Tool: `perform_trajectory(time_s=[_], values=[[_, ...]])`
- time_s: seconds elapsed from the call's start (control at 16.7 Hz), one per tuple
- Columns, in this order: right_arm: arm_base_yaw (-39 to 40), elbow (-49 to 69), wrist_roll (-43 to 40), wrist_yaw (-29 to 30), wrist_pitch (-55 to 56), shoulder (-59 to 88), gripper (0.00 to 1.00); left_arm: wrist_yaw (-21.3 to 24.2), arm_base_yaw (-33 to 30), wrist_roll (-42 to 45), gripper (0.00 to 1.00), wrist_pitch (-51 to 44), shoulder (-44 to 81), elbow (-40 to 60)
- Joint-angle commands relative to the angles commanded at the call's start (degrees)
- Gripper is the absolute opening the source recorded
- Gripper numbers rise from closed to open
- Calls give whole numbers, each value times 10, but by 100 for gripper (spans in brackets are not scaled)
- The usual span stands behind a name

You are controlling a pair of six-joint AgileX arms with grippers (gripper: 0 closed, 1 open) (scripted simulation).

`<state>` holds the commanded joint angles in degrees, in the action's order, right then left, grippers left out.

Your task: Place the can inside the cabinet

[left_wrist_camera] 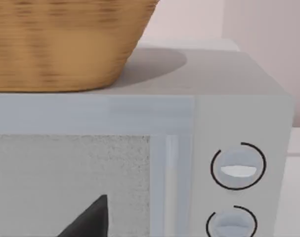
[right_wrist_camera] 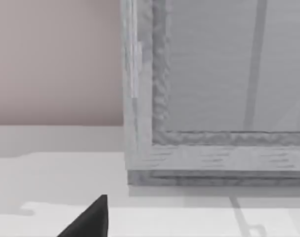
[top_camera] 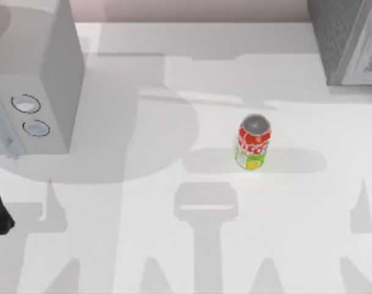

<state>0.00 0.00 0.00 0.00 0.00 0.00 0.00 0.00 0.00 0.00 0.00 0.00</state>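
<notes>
The white table (top_camera: 143, 245) carries the upright can (top_camera: 253, 142) near its middle, the cabinet (top_camera: 345, 37) far right, and a light-grey box (top_camera: 45, 92) with dials at left.

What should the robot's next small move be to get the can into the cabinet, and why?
Probably bring the right arm toward the can: it stands upright and untouched mid-table, right of centre, nearer the cabinet at the far right corner.
</notes>
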Motion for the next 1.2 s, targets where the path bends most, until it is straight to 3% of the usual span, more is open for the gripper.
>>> perform_trajectory(time_s=[0.3,0.54,1.2], values=[[12,11,-1,7,23,21,100,0,0,0,100,0,0,0],[55,49,-5,38,107,102,100,0,0,0,100,0,0,0],[250,204,-15,221,501,581,100,0,0,0,100,0,0,0]])
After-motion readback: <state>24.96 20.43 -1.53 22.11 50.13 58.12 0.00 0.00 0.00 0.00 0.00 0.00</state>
